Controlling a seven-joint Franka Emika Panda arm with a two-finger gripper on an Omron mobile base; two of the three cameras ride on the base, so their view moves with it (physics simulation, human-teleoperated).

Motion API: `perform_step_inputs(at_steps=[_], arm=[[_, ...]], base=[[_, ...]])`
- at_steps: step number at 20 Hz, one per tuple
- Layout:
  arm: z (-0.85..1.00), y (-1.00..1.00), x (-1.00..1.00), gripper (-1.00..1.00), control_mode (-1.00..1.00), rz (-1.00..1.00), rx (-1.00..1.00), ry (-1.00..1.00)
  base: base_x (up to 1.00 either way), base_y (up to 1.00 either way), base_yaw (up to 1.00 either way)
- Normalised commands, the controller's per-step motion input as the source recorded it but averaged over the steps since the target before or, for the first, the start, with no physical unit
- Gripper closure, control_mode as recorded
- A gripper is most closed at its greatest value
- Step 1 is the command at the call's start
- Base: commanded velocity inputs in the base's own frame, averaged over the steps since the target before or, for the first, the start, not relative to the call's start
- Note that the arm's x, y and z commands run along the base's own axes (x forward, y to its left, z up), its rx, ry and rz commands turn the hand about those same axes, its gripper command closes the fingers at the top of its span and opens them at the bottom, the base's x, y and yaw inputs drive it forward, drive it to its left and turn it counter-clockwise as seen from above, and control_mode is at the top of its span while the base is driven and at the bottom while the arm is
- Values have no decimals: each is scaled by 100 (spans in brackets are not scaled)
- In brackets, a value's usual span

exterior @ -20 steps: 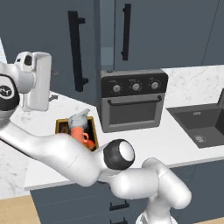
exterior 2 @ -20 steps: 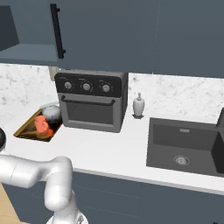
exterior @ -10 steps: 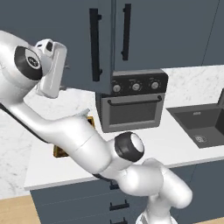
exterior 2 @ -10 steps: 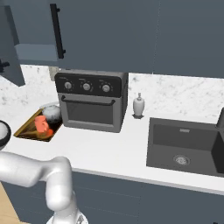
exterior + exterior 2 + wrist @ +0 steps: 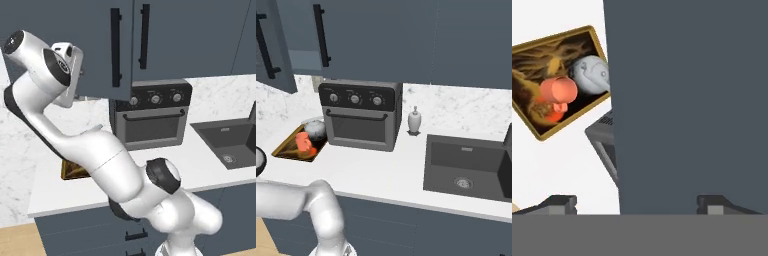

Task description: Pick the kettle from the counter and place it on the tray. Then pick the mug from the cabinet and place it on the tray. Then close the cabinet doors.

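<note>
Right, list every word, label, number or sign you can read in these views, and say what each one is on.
No readable text anywhere.
Oven: three knobs on its black control panel, no legible markings around them.
Soap bottle: plain, no label.
Mug, kettle and tray: no writing; the tray's brown pattern is mottling, not lettering.
Cabinet doors: plain panels with black bar handles.

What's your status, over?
Gripper open, empty, up against a cabinet door. Kettle and mug on tray. Left door ajar.
</note>
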Motion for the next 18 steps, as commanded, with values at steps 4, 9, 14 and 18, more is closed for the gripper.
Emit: perform_step_inputs(at_steps=[4,9,14,18], arm=[[-18,-77,46,-100,-100,25,12,-26],[-17,-69,66,-100,-100,25,12,-21],[-22,-58,71,-100,-100,24,11,-17],[-17,-46,78,-100,-100,19,11,-10]], base=[[0,0,0],[0,0,0],[0,0,0],[0,0,0]])
